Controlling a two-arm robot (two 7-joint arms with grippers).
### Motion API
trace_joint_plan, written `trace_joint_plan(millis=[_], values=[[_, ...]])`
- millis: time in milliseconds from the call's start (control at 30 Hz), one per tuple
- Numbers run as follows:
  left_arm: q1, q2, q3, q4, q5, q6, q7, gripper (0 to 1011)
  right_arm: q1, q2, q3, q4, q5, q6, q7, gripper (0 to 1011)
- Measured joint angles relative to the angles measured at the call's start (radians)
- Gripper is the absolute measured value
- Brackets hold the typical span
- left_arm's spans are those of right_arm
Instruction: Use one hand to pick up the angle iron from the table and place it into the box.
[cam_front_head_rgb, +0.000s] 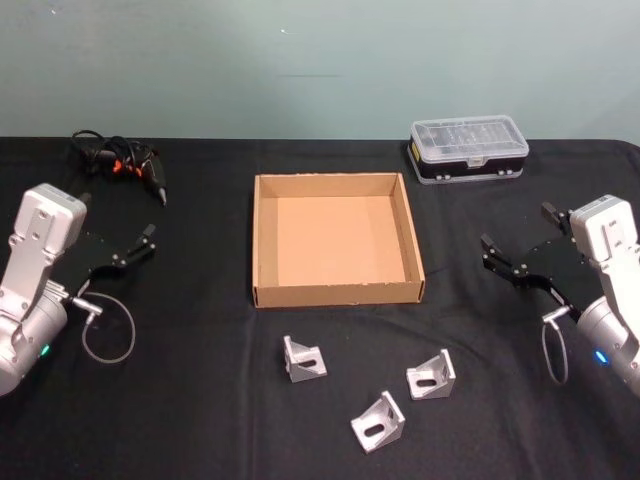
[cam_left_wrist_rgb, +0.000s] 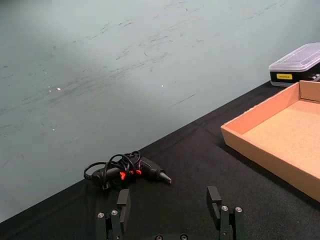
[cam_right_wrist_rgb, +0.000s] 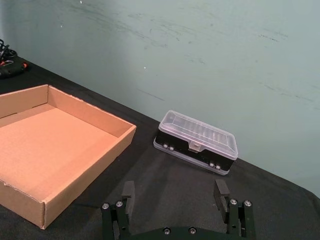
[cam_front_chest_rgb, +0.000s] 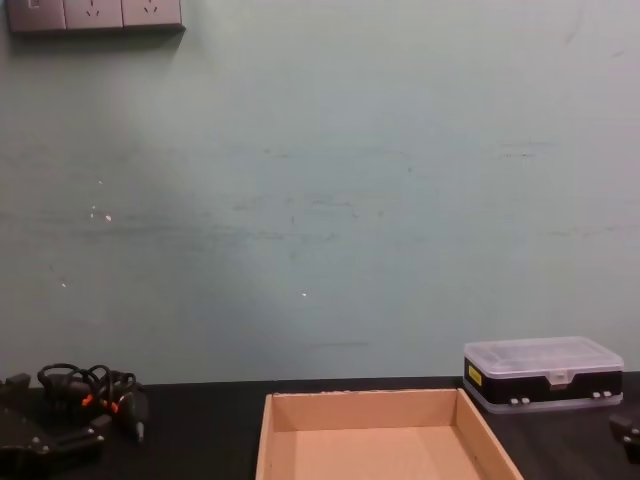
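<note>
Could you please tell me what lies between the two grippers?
The box lies between the left gripper and the right gripper, with bare table on either side of it; the head view shows this.

Pale green wall behind a black table.

The wall spans the whole far side of the scene. It is painted a flat, pale blue-green and marked with faint dark scuffs, thin scratches and a few small white specks. High on its left, a row of pale wall sockets sits at the top edge of the chest view. The table runs from left to right, matte black, its far edge meeting the wall in a straight line. Light falls soft and even across wall and tabletop.
</note>
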Motion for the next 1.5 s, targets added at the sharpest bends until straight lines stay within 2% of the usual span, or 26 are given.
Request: trace_joint_plan(millis=[1367, 1500], values=[[0.000, 0.000, 0.000, 0.000, 0.000, 0.000, 0.000, 1000, 0.000, 0.000, 0.000, 0.000, 0.000, 0.000, 0.000, 1003], [0.000, 0.000, 0.000, 0.000, 0.000, 0.000, 0.000, 1000, -0.005, -0.002, 0.009, -0.001, 0.003, -0.001, 0.009, 1003]])
